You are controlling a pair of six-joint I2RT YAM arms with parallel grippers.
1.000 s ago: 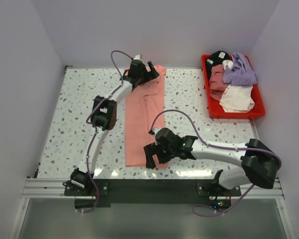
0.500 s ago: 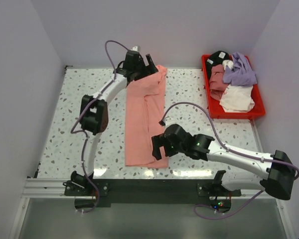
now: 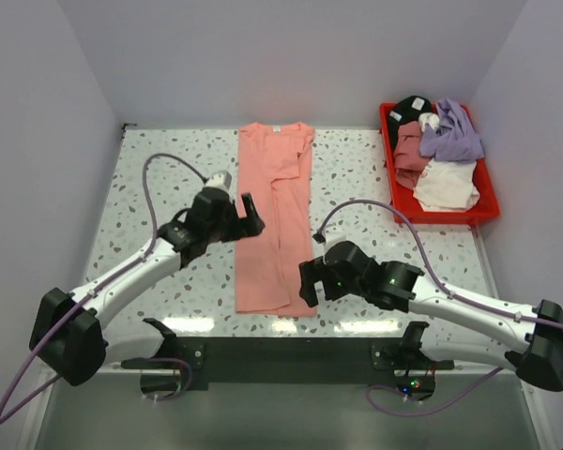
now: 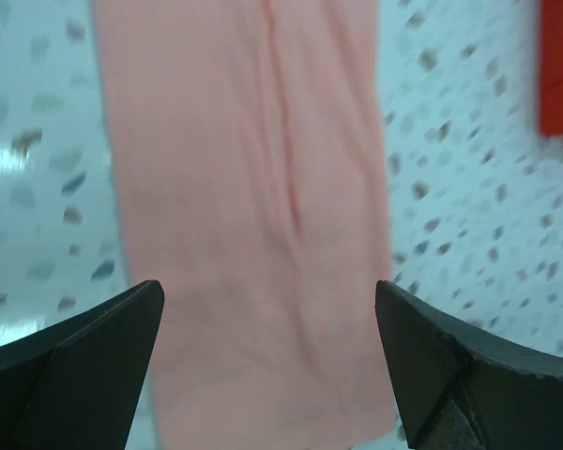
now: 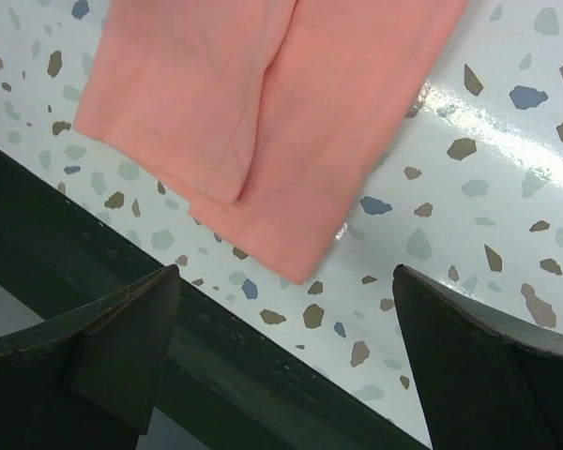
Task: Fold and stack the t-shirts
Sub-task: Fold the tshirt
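A long salmon-pink cotton t-shirt (image 3: 274, 216), folded lengthwise into a narrow strip, lies flat on the speckled terrazzo table (image 3: 150, 178), running from the far edge almost to the near one. The left gripper (image 3: 251, 217) is at the strip's left edge about midway along, jaws spread wide and holding nothing. The right gripper (image 3: 307, 284) is at the near right corner of the hem, likewise parted and empty. At the far right, well apart from the shirt, a red plastic bin (image 3: 446, 218) holds a heap of garments (image 3: 441, 150) — purple, maroon, white and black.
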